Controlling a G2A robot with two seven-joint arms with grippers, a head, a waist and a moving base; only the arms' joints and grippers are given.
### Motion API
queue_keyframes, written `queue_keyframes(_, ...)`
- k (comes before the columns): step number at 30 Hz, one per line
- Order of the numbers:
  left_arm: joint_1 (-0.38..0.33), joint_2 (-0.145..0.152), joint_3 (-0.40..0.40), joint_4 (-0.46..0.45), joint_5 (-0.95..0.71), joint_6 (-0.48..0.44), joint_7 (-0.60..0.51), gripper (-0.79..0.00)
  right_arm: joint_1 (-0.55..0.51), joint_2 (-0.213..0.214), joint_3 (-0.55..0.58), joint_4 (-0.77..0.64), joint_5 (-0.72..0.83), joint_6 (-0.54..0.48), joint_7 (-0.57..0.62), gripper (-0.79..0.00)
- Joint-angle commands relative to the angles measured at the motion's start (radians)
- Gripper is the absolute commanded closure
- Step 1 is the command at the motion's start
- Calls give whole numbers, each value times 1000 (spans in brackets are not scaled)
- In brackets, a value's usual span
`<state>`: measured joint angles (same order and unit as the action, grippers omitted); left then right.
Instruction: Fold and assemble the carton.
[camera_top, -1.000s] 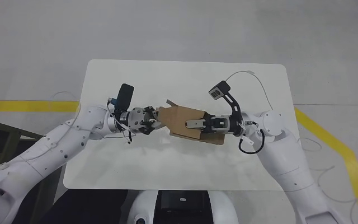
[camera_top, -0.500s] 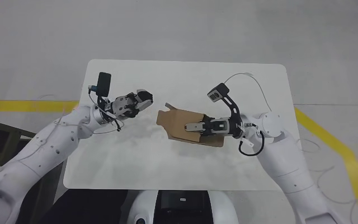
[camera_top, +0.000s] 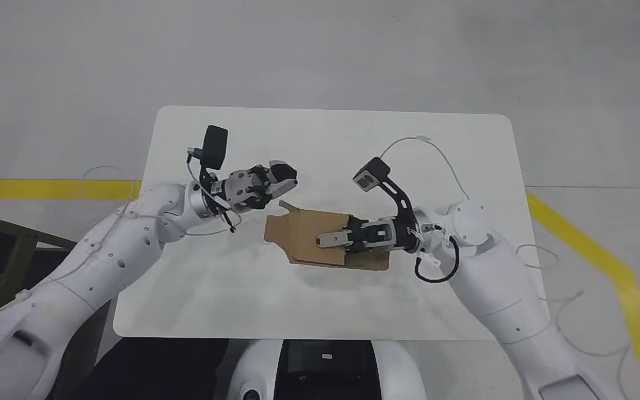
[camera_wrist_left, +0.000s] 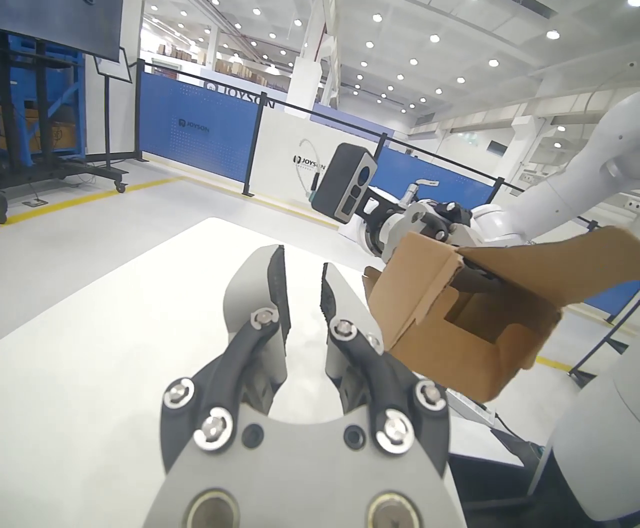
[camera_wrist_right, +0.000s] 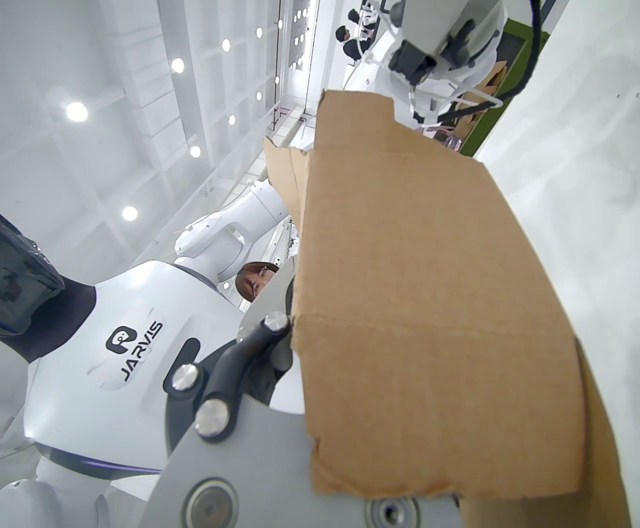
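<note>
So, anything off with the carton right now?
Nothing damaged or spilled. The carton is only half-formed and tilted, clamped in the right pincer, with its end flaps splayed loose. The left pincer is open beside it, not touching.

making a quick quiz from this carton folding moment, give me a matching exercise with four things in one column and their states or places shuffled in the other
Column one:
1. brown cardboard carton
2. left gripper with grey fingers and black pads
3. right gripper on the white arm
4. white rounded table

Column two:
a. shut on a cardboard panel
b. partly folded, flaps sticking out
c. lies beneath both arms
d. open, holding nothing

Pairs: 1-b, 2-d, 3-a, 4-c
</note>
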<state>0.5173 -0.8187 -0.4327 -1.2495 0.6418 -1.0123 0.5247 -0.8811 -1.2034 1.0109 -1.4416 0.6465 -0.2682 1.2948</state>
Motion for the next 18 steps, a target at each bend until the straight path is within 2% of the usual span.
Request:
queue_keyframes(1,3,-4,-4,-7,14,0,-1,-182,6,-1,1,12,-3,-2,-5,0)
queue_keyframes(8,25,-3,-14,-34,40,0,9,-179,9,3,35,27,-4,-17,-24,0)
queue_keyframes(18,32,22,-14,-104,125,0,50,-188,3,5,47,15,-5,-17,-35,0)
